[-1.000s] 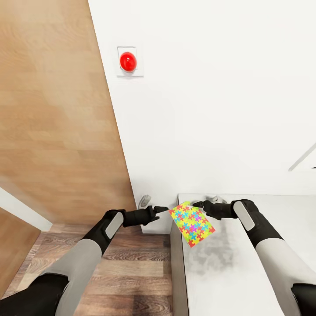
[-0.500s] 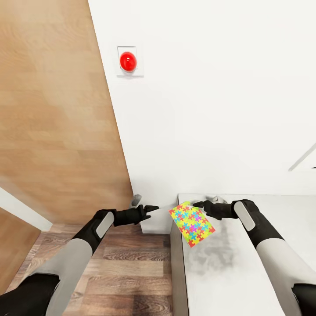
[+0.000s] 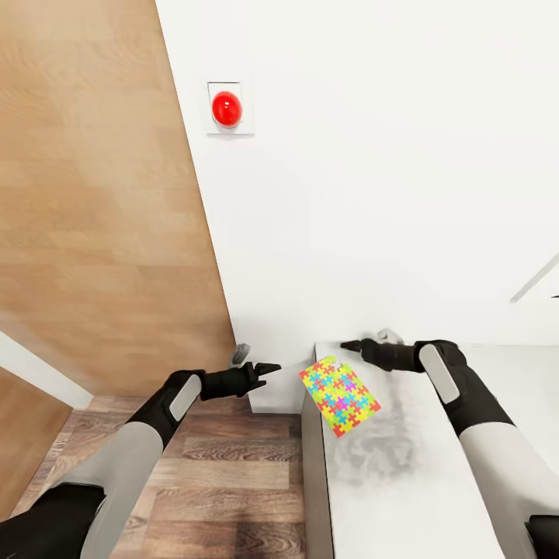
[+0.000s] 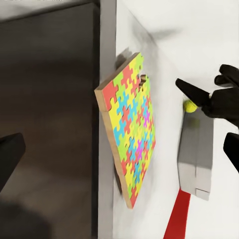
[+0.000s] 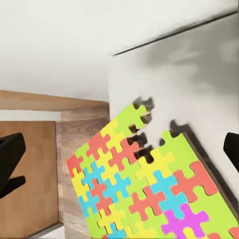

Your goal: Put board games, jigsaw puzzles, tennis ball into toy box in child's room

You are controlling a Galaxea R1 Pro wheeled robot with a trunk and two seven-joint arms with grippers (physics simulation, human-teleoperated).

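Jigsaw puzzle (image 3: pixel 339 395) tilted at table (image 3: pixel 404 481) edge

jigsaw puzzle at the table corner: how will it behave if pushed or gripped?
The jigsaw puzzle looks like a stiff flat slab, so it should not flex. It overhangs the table edge at a tilt, so a push may tip it off. Thin edges probably suit pinching.

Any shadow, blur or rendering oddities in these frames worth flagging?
Head view: sharp; a smudgy grey shadow mottles the table beside the puzzle; the wood panel's lower left edge looks smeared. Left wrist view: the dark side left of the table is murky and low in detail. Right wrist view: crisp, with hard dark shadows behind the puzzle's tabs.
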